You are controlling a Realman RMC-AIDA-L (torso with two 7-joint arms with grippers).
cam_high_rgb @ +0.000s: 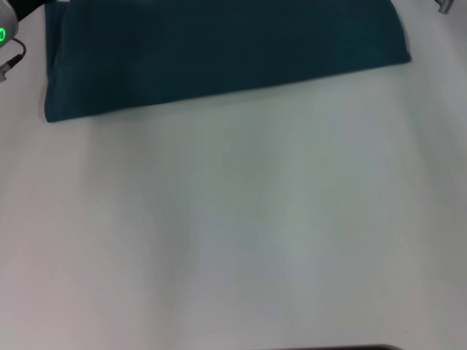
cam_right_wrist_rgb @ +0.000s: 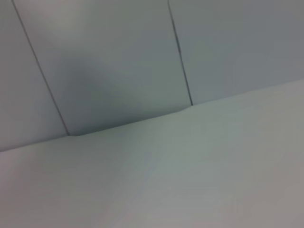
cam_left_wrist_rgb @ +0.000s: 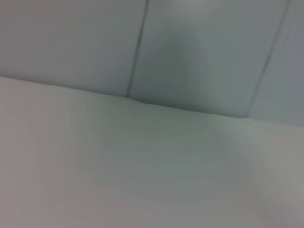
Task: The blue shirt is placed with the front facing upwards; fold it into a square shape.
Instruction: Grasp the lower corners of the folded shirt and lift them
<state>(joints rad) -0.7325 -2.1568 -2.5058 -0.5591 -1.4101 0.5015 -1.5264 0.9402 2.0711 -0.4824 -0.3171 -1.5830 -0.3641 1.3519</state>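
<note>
Along the surface's far edge lies the blue shirt, folded flat into a band. Both claws are partly open.

a pale white table fills the head view, evenly lit, with a thin dark strip along its near edge. in both wrist views the table meets a grey panelled wall, its panels split by thin dark seams, with soft shadows cast on it.
</note>
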